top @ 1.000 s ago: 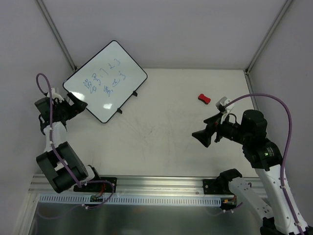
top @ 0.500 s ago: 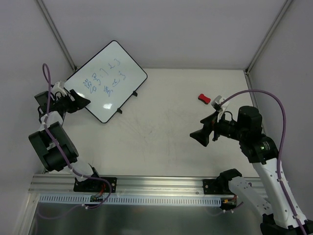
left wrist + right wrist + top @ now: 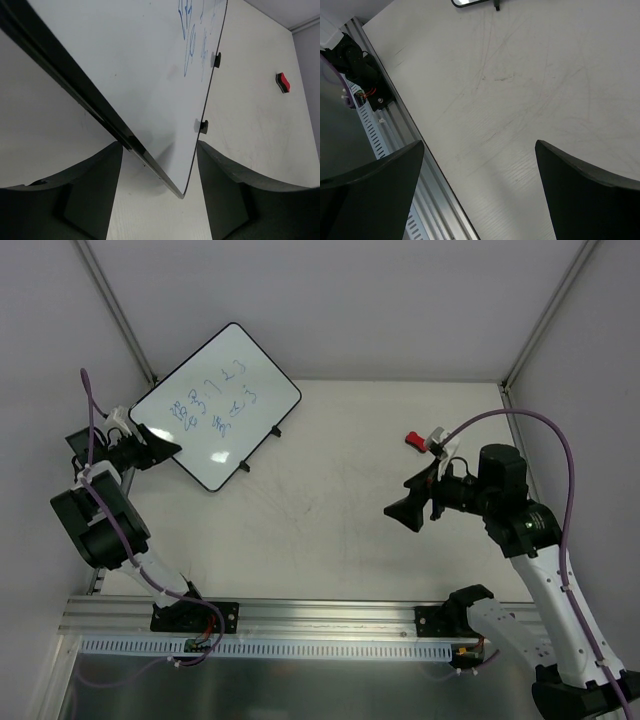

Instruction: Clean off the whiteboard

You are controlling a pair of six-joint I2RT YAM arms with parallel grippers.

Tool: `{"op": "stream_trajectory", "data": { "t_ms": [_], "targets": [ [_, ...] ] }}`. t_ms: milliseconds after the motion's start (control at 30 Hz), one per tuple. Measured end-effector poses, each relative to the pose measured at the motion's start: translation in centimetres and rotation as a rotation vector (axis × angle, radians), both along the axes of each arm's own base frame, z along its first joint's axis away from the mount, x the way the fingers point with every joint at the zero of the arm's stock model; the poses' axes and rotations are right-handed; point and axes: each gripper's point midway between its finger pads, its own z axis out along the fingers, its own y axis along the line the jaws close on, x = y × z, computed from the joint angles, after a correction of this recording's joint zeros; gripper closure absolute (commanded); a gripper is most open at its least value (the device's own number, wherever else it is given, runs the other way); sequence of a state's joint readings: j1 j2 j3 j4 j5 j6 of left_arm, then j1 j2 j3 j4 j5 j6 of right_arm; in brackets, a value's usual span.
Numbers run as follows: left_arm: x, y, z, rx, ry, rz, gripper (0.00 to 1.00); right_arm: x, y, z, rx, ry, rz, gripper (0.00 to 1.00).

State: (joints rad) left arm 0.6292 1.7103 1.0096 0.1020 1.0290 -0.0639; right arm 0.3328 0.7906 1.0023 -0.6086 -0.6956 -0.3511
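The whiteboard [image 3: 215, 405] stands tilted on small black feet at the back left, with blue scribbles on it. My left gripper [image 3: 163, 452] is open at its near left corner. In the left wrist view the board's black-rimmed corner [image 3: 150, 60] reaches between the two fingers [image 3: 90, 190] of the gripper [image 3: 159, 146], with a gap on both sides. My right gripper [image 3: 398, 515] is open and empty above the table right of centre. Its wrist view shows the gripper [image 3: 479, 146] over bare table and a bit of the board's edge [image 3: 475, 2] at the top.
A small red eraser [image 3: 416, 441] lies at the back right, just behind my right wrist, and also shows in the left wrist view [image 3: 283, 82]. An aluminium rail [image 3: 300, 625] runs along the near edge. The enclosure's left wall stands close behind my left gripper.
My left arm's elbow has swung left and back, and the left gripper has edged up onto the board's corner. My right gripper has shifted a little left and back, still open.
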Motion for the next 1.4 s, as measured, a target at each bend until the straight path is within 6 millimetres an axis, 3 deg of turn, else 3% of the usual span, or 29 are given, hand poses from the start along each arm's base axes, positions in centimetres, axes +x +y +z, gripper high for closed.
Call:
{"op": "stream_trajectory", "data": {
  "t_ms": [433,733,1167,1400],
  "targets": [
    [0.9,-0.3,-0.3,-0.070,-0.021,-0.048,0.46,0.5,0.4,0.2,0.001,0.014,0.012,0.01],
    [1.4,-0.5,-0.1,-0.120,-0.042,-0.068,0.57,0.6,0.6,0.0,0.002,0.032,0.021,0.01],
    [1.8,-1.2,-0.2,-0.173,-0.039,-0.098,0.60,0.8,0.7,-0.4,-0.002,0.051,0.023,0.01],
    [2.6,-1.7,0.6,-0.171,-0.057,-0.124,0.78,0.9,0.7,-0.5,-0.003,0.057,0.023,0.01]
  ]
}}
